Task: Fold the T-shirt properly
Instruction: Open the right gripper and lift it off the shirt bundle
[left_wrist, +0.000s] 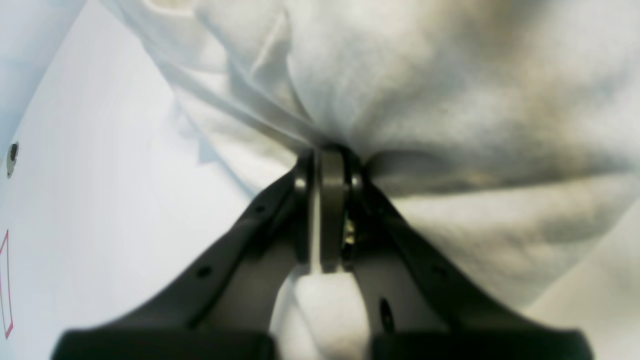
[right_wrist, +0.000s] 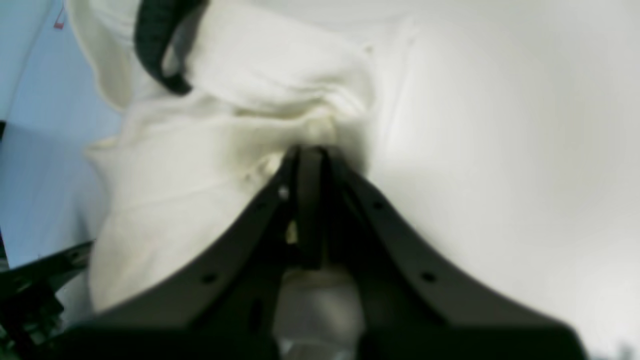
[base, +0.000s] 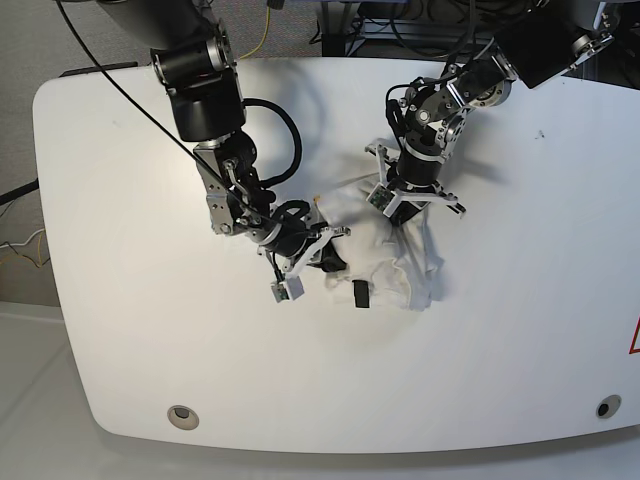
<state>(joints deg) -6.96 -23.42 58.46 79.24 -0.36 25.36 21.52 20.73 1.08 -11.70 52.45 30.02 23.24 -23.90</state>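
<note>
The T-shirt (base: 395, 255) lies bunched near the middle of the white table (base: 120, 330), not yet flat. Both grippers are pinched tight on its cloth — the left gripper (left_wrist: 330, 155) on 1 gathered fold, the right gripper (right_wrist: 310, 152) on another — likely so the 2 arms can pull it apart and spread it.

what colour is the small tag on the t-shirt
Black tag, against the white T-shirt; clearest in the base view.

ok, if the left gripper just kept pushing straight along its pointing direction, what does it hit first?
The T-shirt. The left gripper is shut on a bunched fold of it, so cloth lies directly ahead. Beyond that is probably the white table, though depth is unclear.
</note>
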